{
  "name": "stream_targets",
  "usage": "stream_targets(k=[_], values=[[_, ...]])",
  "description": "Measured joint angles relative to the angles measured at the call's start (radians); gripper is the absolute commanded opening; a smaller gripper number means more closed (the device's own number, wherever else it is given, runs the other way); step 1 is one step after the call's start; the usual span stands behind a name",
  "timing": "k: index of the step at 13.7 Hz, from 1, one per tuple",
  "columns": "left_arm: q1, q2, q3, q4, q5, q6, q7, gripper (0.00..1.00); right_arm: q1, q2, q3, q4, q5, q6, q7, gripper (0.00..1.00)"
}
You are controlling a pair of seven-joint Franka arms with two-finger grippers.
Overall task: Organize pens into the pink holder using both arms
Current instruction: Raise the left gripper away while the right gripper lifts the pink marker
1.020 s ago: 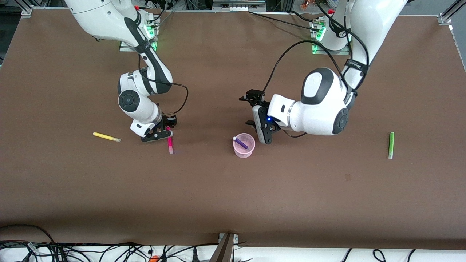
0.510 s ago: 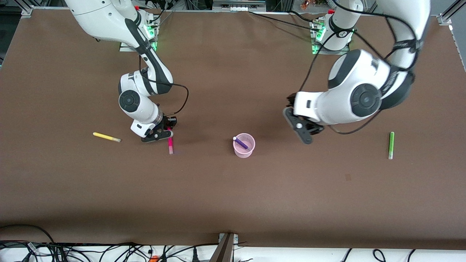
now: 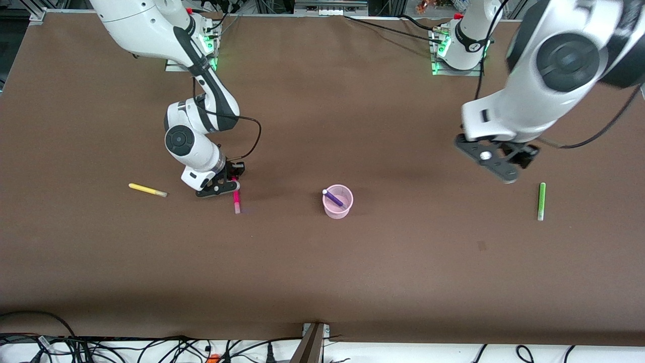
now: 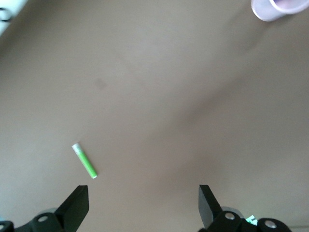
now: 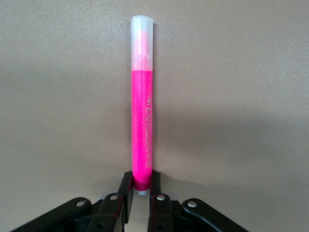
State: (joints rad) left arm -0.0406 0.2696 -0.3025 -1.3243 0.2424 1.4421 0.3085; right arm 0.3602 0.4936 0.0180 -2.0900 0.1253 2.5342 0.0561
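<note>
Currently, readings follow one view after another.

Front view, right gripper (image 3: pixel 233 187): my fingers are down at the table and clamped on the end of the magenta pen (image 3: pixel 235 200), which lies flat with its pale end toward the front camera.
Front view, left gripper (image 3: pixel 496 164): my other claw hangs in the air over bare table (image 3: pixel 322 282), near the green pen (image 3: pixel 541 200) and toward the left arm's end.
Front view, pink holder (image 3: pixel 338 207): it stands upright mid-table, well apart from both claws.
Front view, purple pen (image 3: pixel 333 197): it is already in the holder, leaning, its pale end over the rim.
Front view, yellow pen (image 3: pixel 146 189): it lies flat toward the right arm's end, near the right claw but not touched.
Left wrist view, fingers (image 4: pixel 77 207): they stand wide apart with nothing between them; the green pen lies on the table below, not yet between the jaws.
Left wrist view, holder: only an edge of it shows in a corner, well apart.
Right wrist view, fingers (image 5: pixel 126 188): they are pressed together on the butt of the magenta pen, whose clear cap points away from me.
Step in hand: I judge it to be the pickup of the magenta pen, with one of four stowed.
Next move, right: lift clear, carry over the holder, tip the pen upright, release.
Next move, left: centre the open jaws across the green pen, descend, close.
</note>
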Motion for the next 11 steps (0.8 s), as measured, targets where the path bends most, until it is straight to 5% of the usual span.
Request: stream_targets(k=[6,11], values=[[0.044,-0.007,0.129,0.061,-0.005,0.009,-0.090,1.00,0.000,0.000,0.000,0.000,0.000,0.000,0.001,0.00],[0.026,-0.178,0.233,-0.166,-0.124,0.170,-0.152,1.00,0.003,0.000,0.017,0.010,0.000,0.000,0.048,0.00]])
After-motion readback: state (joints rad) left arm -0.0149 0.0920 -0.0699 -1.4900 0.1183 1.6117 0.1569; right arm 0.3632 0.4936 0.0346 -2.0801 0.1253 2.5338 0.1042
